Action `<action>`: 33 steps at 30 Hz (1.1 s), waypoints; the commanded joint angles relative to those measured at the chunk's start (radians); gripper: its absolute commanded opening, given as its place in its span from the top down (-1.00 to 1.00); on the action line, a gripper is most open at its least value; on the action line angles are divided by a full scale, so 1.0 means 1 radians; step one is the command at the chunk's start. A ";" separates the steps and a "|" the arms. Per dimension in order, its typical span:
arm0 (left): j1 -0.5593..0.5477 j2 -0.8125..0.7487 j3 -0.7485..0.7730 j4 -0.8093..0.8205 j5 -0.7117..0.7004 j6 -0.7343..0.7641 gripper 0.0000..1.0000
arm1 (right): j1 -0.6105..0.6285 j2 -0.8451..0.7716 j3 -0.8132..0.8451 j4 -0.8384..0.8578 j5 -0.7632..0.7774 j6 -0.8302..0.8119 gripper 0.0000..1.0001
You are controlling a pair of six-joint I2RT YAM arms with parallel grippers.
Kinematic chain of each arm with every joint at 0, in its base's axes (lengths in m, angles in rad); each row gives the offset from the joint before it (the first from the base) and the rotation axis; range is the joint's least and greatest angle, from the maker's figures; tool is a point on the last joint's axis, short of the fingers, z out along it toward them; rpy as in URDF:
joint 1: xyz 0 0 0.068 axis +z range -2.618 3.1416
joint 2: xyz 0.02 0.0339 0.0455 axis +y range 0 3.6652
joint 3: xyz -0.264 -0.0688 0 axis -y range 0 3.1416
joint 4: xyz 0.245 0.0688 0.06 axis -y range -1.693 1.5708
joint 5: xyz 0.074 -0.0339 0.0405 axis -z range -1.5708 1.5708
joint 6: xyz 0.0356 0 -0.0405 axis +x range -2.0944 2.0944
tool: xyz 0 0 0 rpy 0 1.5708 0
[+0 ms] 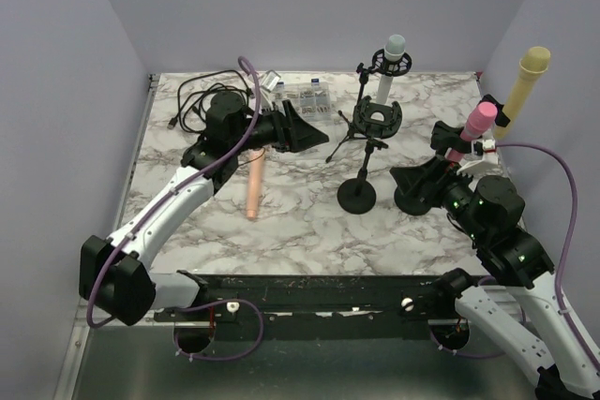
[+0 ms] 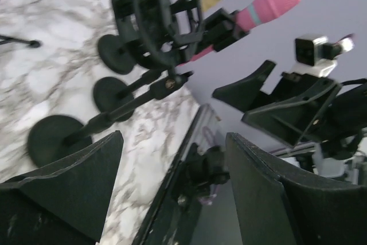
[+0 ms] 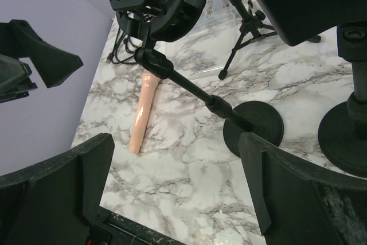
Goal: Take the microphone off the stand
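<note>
A peach microphone (image 1: 254, 185) lies flat on the marble table, also in the right wrist view (image 3: 142, 112). The middle stand's shock mount (image 1: 378, 120) is empty above its round base (image 1: 356, 197). A pink microphone (image 1: 477, 124) sits tilted in a stand at the right, also in the left wrist view (image 2: 269, 4). A yellow microphone (image 1: 525, 80) and a white one with a grey head (image 1: 394, 52) sit in other stands. My left gripper (image 1: 317, 133) (image 2: 172, 142) is open and empty, left of the empty mount. My right gripper (image 1: 422, 161) (image 3: 175, 142) is open and empty beside the pink microphone's stand.
Black cables (image 1: 197, 100) lie coiled at the back left. Small clear boxes (image 1: 309, 97) stand at the back centre. A small tripod (image 1: 349, 130) stands beside the empty mount. Purple walls close in the sides and back.
</note>
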 commanded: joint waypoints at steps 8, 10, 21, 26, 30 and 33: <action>-0.154 0.320 0.135 0.467 0.042 -0.363 -0.40 | 0.004 -0.044 0.022 -0.020 0.012 0.003 -1.00; -0.171 0.343 0.147 0.462 0.025 -0.361 -0.39 | 0.004 -0.047 0.027 -0.026 0.019 0.002 -1.00; -0.218 0.416 0.204 0.325 -0.042 -0.303 -0.19 | 0.004 -0.062 0.028 -0.039 0.032 -0.008 -0.99; -0.218 0.420 0.188 0.302 -0.062 -0.296 -0.15 | 0.004 -0.072 0.032 -0.048 0.039 -0.008 -0.99; -0.218 0.428 0.185 0.279 -0.069 -0.294 -0.25 | 0.004 -0.076 0.029 -0.049 0.045 -0.008 -1.00; -0.218 0.437 0.187 0.280 -0.068 -0.299 -0.23 | 0.005 -0.074 0.030 -0.048 0.042 -0.008 -1.00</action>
